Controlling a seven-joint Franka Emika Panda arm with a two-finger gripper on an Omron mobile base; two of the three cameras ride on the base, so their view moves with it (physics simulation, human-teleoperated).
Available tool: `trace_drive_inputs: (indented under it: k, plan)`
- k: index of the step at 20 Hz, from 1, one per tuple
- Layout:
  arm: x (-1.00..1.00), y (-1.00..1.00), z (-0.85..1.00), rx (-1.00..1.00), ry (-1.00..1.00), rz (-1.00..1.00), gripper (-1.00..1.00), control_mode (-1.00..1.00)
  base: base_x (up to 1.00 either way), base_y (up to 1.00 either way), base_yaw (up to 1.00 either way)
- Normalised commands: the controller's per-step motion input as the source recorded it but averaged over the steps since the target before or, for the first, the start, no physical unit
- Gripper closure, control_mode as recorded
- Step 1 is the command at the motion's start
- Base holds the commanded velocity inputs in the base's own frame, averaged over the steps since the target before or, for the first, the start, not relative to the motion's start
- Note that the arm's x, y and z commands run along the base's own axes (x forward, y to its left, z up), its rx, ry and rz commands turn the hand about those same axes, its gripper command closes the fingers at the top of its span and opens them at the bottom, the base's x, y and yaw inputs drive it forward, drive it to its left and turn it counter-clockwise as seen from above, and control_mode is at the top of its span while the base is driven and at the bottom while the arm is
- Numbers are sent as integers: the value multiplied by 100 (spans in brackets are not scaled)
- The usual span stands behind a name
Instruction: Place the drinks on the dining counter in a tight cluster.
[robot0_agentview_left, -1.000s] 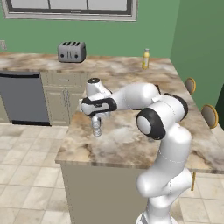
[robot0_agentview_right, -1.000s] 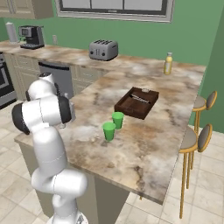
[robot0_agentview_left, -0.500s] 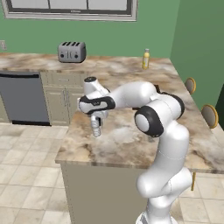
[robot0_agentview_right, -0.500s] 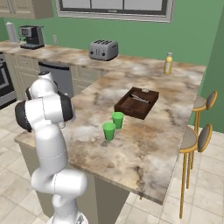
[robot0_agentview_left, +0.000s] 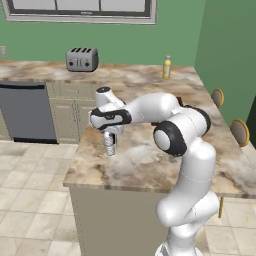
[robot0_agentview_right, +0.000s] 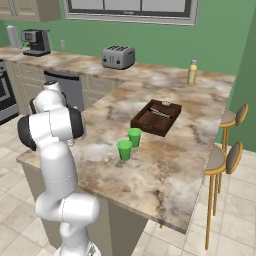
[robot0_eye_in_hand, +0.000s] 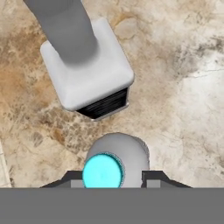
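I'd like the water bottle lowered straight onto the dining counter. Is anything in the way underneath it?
Nothing visible is. The water bottle already rests on bare dining counter. The nearest thing is a white boxy object with a grey top, which stands beside the bottle, not under it.

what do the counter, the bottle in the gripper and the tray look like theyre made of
Dining counter: polished stone, judging by tan-brown marbled veining. Water bottle: seemingly clear ribbed plastic, with a glossy cyan cap in the hand view. Tray: likely dark stained wood, matte brown.
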Motion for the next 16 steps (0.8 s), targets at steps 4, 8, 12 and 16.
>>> trace_drive_inputs:
  k: [4,8,12,16]
  plan:
    - [0,0,-1,0,0,0,-100,-100,0,0,0]
    - [0,0,-5,0,0,0,-100,-100,0,0,0]
    - [0,-1,0,0,0,0,-100,-100,0,0,0]
    - [-1,-15,7,0,1,0,-100,-100,0,0,0]
